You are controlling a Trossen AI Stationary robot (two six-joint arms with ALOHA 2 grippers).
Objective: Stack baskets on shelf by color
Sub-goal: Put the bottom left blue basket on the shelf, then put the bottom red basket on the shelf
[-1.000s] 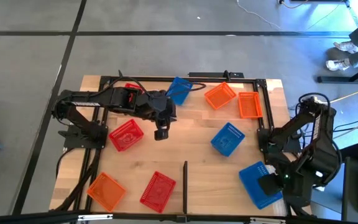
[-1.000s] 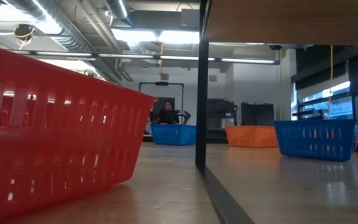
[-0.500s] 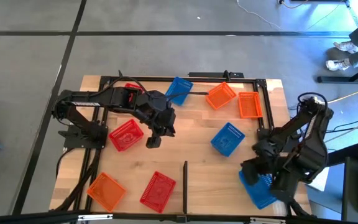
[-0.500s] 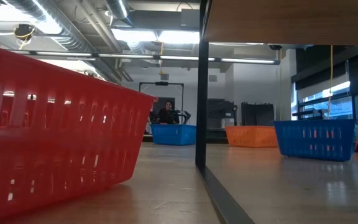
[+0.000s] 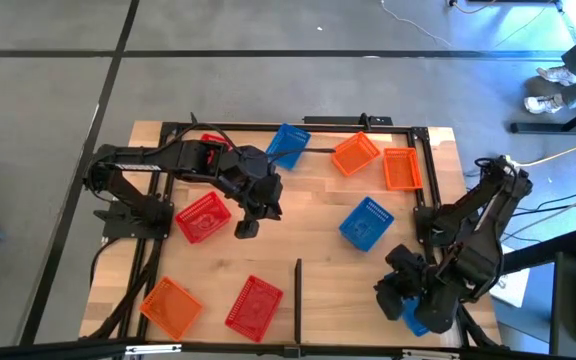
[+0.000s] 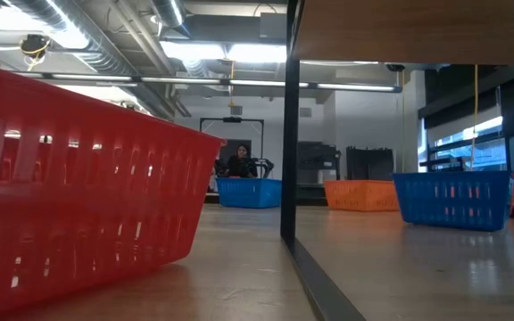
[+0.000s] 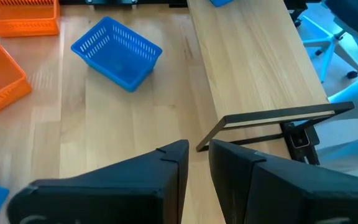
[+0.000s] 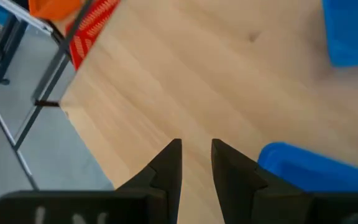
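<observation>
Judged light, stiff blue perforated plastic basket [image 5: 419, 318] best pinched by rim; right end effector [image 8: 196, 163] nearly clenched, empty.

Nine small perforated plastic baskets lie scattered on the light wood plank shelf [image 5: 308, 215] with black frame rails: red ones at [image 5: 203, 217], [image 5: 254, 305] and [image 5: 211, 142], part hidden; blue ones at [image 5: 288, 144], [image 5: 366, 222] and [image 5: 415, 318], mostly covered; orange ones at [image 5: 354, 154], [image 5: 400, 168], [image 5: 171, 306].
</observation>
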